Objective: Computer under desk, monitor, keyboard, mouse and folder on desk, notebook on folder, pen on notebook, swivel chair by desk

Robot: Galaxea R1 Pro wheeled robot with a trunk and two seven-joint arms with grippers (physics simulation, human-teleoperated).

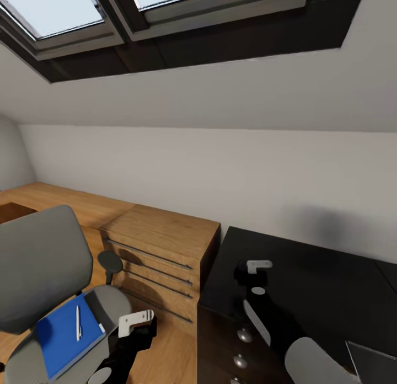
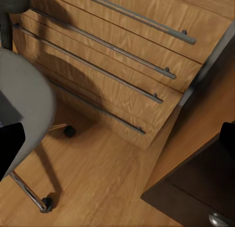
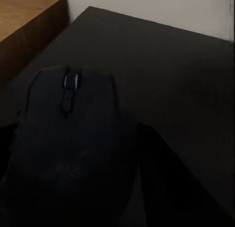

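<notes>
- The mouse is right at the right gripper's fingers, seen against the black desk, in the lower left of the right wrist view; in the head view that gripper hangs over the desk's left part, at centre right.
- Whether the right gripper's fingers are apart or closed on the mouse cannot be told: they are black against black.
- The mouse's long axis runs from lower frame to upper frame in the right wrist view, scroll wheel toward the far wall.
- The left gripper hovers low at lower centre-left of the head view, just beside the swivel chair; its finger spread is unclear.
- On the chair seat, lower left, the blue folder carries the white pen.
- A wooden drawer chest stands between chair and desk.
</notes>
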